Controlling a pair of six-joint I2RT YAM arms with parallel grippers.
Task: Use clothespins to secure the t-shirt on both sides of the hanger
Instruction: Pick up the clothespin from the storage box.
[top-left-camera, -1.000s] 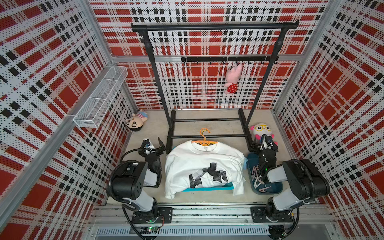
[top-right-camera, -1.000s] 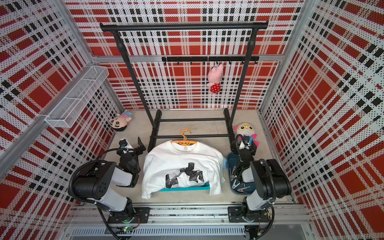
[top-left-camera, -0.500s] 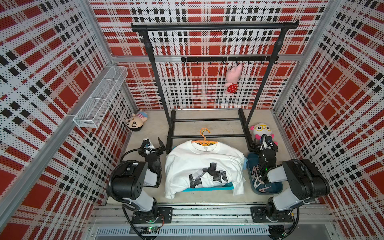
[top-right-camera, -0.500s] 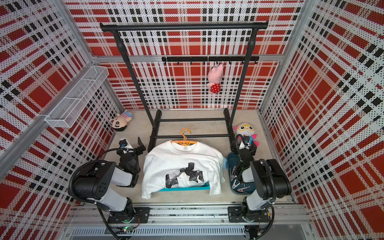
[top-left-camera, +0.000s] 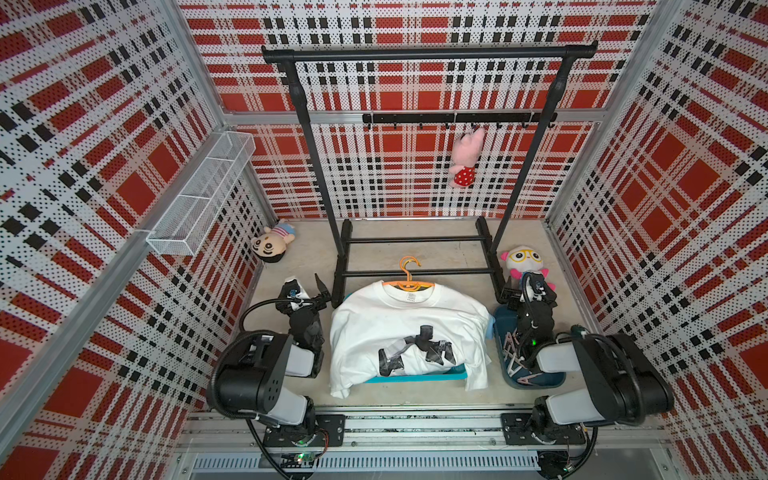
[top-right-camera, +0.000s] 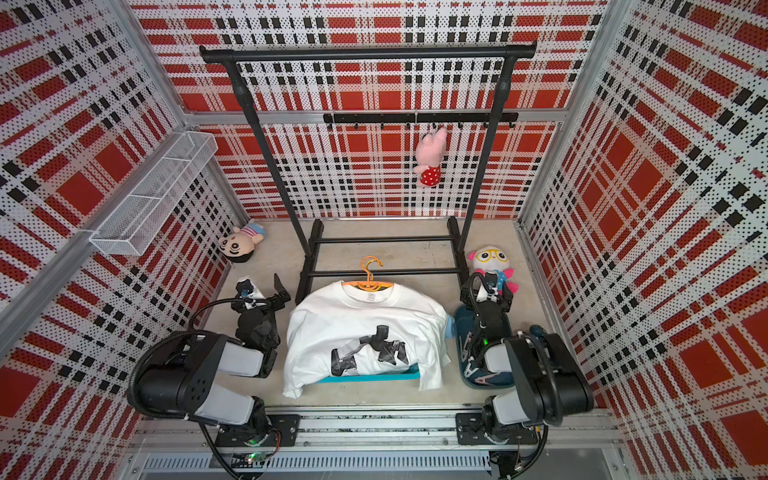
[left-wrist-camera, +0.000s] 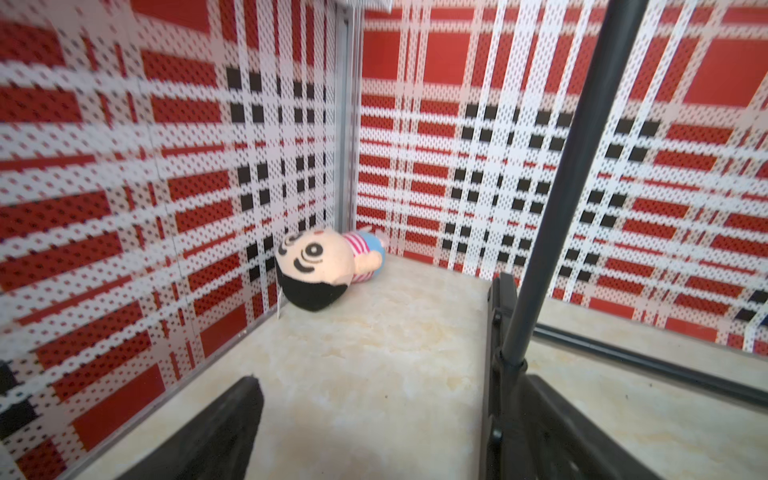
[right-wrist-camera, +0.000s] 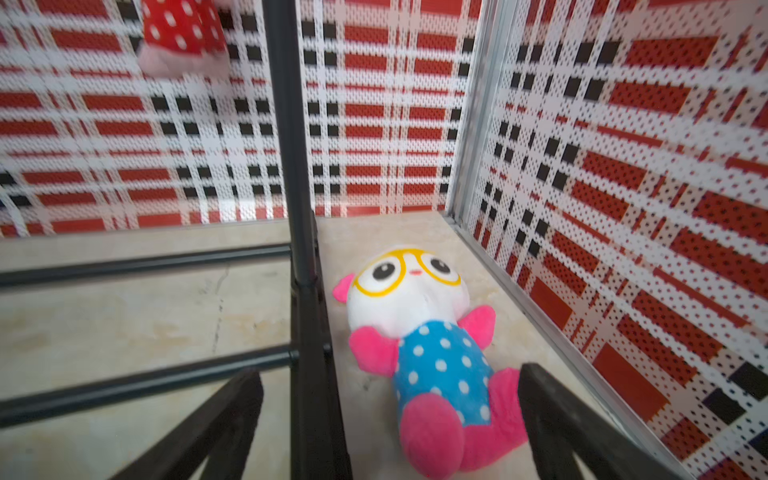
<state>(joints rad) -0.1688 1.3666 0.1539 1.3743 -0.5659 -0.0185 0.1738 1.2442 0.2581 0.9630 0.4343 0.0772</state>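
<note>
- The white t-shirt (top-left-camera: 409, 328), printed in black, lies flat on the counter (top-left-camera: 449, 255) at the lower middle of the frame in both top views; it is draped over a teal tray (top-left-camera: 424, 375) whose edge shows under the hem
- An orange hanger (top-left-camera: 409, 277) sits in the collar, with its hook pointing up the frame toward the base of the rack (top-left-camera: 428, 54)
- The clothespins (top-left-camera: 514, 360) lie heaped in a dark blue tray (top-left-camera: 540, 383) at the lower right, just beside the shirt's sleeve and partly hidden by the right arm
- The left claw (top-left-camera: 306, 291) hovers just left of the shirt's shoulder, near the rack's left foot; its fingers are spread apart and hold nothing, and the left wrist view shows bare counter between them
- The right claw (top-left-camera: 527, 291) sits at the right of the frame, between the dark blue tray and a white plush (top-left-camera: 519, 259) in yellow glasses; its fingers are also apart and empty
- A pink plush (top-left-camera: 465, 160) hangs from the hook rail behind the rack
- A boy doll (top-left-camera: 272, 246) lies at the middle left, against the wall
- A wire basket (top-left-camera: 199, 199) hangs on the left wall
</note>
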